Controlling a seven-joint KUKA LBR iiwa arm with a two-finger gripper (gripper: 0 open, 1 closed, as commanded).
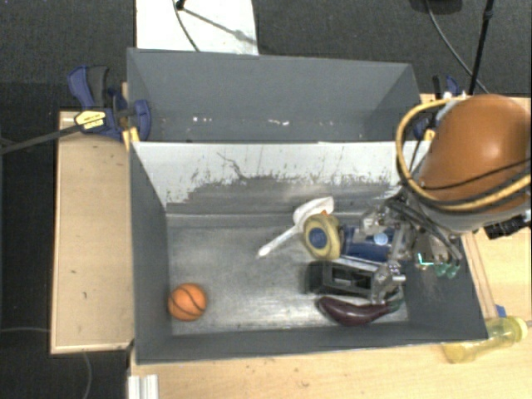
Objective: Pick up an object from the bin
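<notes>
While the gripper (388,274) hangs low in the bin, a black block (339,278) lies just left of it and a dark purple eggplant (356,311) close beside, toward the near wall. Whether it is apart or together, I cannot tell. 1 orange ball (188,301) rests far left.

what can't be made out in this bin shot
Camera view:
- Blue object: its right part is hidden by the end effector; kind unclear.
- Black boxy object: its top edge lies under the yellow roll and its right end behind the end effector; too little detail to name.
- Dark purple eggplant-like thing: its right tip is covered by the end effector.
- White spoon-like piece: one end is hidden behind the yellow roll.
</notes>
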